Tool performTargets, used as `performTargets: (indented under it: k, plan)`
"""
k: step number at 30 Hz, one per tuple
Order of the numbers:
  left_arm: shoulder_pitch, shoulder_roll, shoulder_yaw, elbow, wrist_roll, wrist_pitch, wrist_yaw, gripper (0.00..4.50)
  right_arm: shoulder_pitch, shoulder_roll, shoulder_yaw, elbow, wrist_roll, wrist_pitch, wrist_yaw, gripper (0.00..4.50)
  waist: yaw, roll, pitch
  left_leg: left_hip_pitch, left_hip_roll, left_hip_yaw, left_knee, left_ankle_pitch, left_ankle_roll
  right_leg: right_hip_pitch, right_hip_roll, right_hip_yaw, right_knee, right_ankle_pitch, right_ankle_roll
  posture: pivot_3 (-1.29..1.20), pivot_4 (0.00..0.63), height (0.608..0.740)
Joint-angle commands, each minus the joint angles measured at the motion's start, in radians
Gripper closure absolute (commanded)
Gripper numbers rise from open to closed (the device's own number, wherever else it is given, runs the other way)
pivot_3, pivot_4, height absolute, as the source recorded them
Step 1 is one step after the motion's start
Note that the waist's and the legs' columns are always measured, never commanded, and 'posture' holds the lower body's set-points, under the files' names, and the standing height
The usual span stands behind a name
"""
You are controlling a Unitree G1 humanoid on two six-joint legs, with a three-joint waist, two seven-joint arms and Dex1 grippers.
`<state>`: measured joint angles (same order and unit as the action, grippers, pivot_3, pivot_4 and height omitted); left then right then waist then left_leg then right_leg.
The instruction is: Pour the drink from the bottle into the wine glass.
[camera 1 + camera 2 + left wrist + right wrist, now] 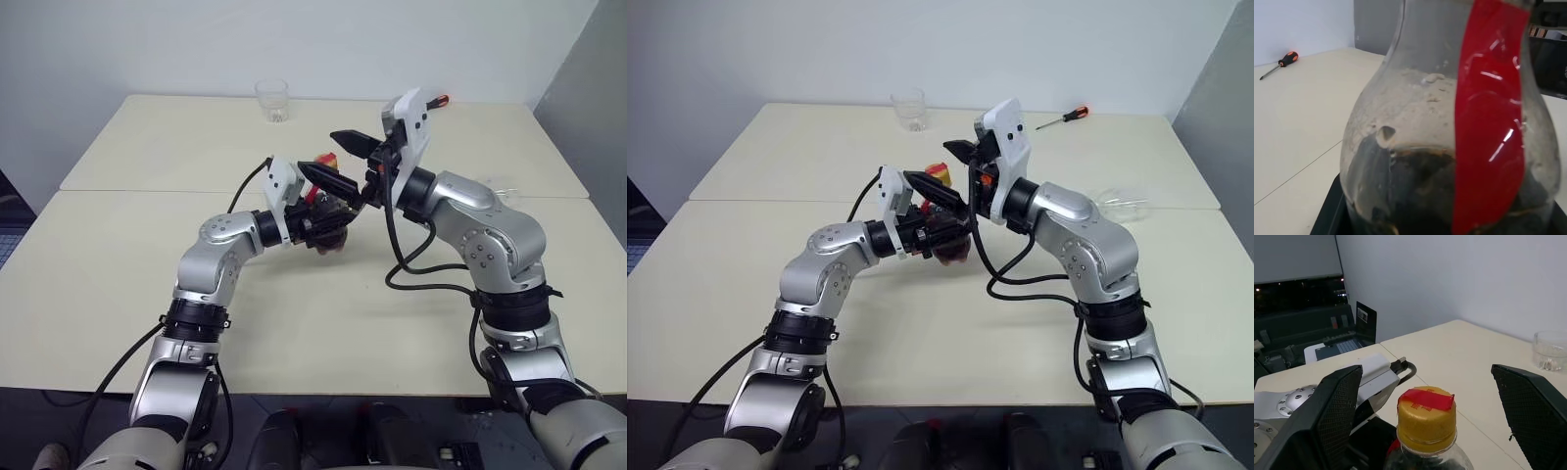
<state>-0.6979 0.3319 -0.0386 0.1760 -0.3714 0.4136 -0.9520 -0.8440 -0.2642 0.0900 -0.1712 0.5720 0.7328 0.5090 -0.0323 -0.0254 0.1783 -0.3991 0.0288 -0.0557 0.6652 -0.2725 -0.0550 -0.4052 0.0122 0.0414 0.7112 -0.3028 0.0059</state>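
Bottle [1426,431], small, squat, clear plastic with an orange-yellow cap [1426,417], is held above the table [147,245] by the left gripper [328,191]; the right gripper [1430,421] is spread wide around that cap. Uncapping is in hand: closing and twisting is called for next.

Silver arms, black claws, cables

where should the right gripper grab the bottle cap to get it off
Grip the yellow cap on its ribbed side wall, coming in level from the side with one finger on each side. The left gripper holds the bottle upright by its body, so the cap faces up, and the right gripper is open, already straddling it. The red tape on top gives no purchase.
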Motion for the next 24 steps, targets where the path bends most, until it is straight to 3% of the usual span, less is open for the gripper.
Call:
performTargets:
  k: [1, 2, 24]
  plan:
    - [-0.02, 0.005, 0.001, -0.046, -0.017, -0.007, -0.01, 2.32, -0.017, -0.001, -0.021, -0.035, 0.011, -0.001, 0.015, 0.86, 0.0, 0.0, 0.0, 0.0, 0.0, 0.0, 0.0, 0.0, 0.0, 0.0, 0.0, 0.0, 0.0, 0.0, 0.0, 0.0, 0.15, 0.74]
    - [-0.022, 0.004, 0.0, -0.047, -0.017, -0.006, -0.01, 2.32, -0.016, 0.0, -0.018, -0.036, 0.008, 0.0, 0.015, 1.18, 0.0, 0.0, 0.0, 0.0, 0.0, 0.0, 0.0, 0.0, 0.0, 0.0, 0.0, 0.0, 0.0, 0.0, 0.0, 0.0, 0.15, 0.74]
    - [-0.032, -0.001, -0.027, -0.049, -0.018, -0.012, -0.045, 2.32, -0.04, 0.045, 0.034, -0.016, -0.137, -0.003, -0.039, 1.18, 0.0, 0.0, 0.0, 0.0, 0.0, 0.0, 0.0, 0.0, 0.0, -0.001, 0.0, 0.0, 0.0, 0.0, 0.0, 0.0, 0.15, 0.74]
